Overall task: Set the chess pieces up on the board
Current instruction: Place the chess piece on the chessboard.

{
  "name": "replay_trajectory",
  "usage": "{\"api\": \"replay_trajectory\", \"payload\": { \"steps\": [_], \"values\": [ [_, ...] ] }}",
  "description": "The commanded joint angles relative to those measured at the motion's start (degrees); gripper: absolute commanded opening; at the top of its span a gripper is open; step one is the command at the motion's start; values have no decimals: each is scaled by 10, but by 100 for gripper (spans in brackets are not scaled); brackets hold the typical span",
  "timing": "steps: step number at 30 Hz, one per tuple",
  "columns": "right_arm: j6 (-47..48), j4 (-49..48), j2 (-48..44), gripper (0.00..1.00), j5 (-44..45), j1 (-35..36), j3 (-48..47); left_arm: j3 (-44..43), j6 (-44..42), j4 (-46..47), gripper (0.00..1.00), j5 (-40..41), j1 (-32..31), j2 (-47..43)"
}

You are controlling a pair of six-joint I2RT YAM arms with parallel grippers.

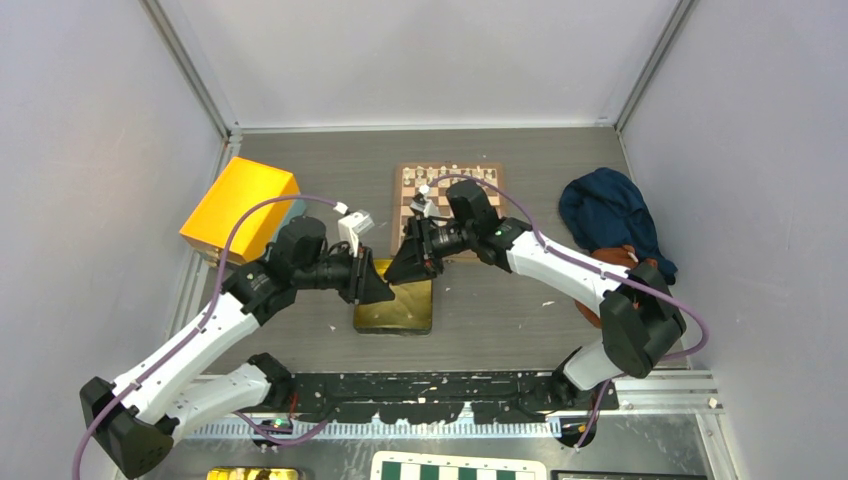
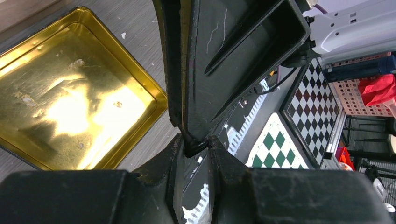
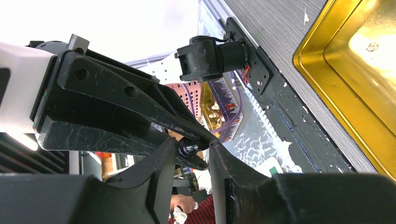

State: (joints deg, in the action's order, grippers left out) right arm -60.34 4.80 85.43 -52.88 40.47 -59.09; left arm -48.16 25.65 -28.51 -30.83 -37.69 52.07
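Pinching black chess piece (image 3: pixel 189 146) in a narrow grip, left gripper (image 2: pixel 195 144) faced right gripper (image 3: pixel 191 150) tip to tip over gold tin (image 1: pixel 395 312), right jaws part-open around same piece, contact unclear, board (image 1: pixel 402 200) beyond tin, further pieces (image 1: pixel 450 172) along its far edge.

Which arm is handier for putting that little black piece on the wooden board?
Right, probably: the black piece sits between both arms' jaws over the gold tin, and the right arm lies nearest the board.
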Motion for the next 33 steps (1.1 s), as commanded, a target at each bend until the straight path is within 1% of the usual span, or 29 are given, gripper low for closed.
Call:
{"api": "replay_trajectory", "payload": {
  "steps": [1, 5, 7, 12, 18, 21, 25, 26, 30, 31, 32, 33],
  "values": [
    [-16, -42, -7, 38, -21, -2, 5, -2, 8, 33, 0, -3, 3, -12],
    [-25, -46, -8, 38, -22, -3, 13, -3, 8, 35, 0, -3, 3, -11],
    [-27, -63, -10, 36, -23, -3, 14, -2, 9, 34, 0, -5, 3, -11],
    [-33, -73, -9, 28, -24, -3, 18, 0, 9, 35, 0, -6, 3, -12],
    [-44, -89, -7, 23, -27, -3, 21, 1, 7, 29, 0, -5, 3, -14],
    [-46, -92, -5, 17, -28, -3, 21, 0, 5, 27, 0, -5, 3, -13],
    [-50, -99, -5, 3, -30, -3, 23, -2, 2, 18, 0, 5, 3, -16],
    [-51, -101, -4, 1, -30, -3, 23, -2, 2, 15, 3, 9, 3, -17],
    [-53, -106, -4, 1, -30, -3, 22, 0, 2, 8, 25, 28, 3, -29],
    [-53, -106, -4, 1, -30, -3, 22, 0, 2, 5, 33, 32, 3, -30],
    [-53, -106, -3, 1, -29, -3, 21, -1, 1, -1, 44, 38, 3, -33],
    [-53, -106, -3, 1, -29, -4, 19, -1, 0, -5, 51, 43, 3, -36]
  ]
}}
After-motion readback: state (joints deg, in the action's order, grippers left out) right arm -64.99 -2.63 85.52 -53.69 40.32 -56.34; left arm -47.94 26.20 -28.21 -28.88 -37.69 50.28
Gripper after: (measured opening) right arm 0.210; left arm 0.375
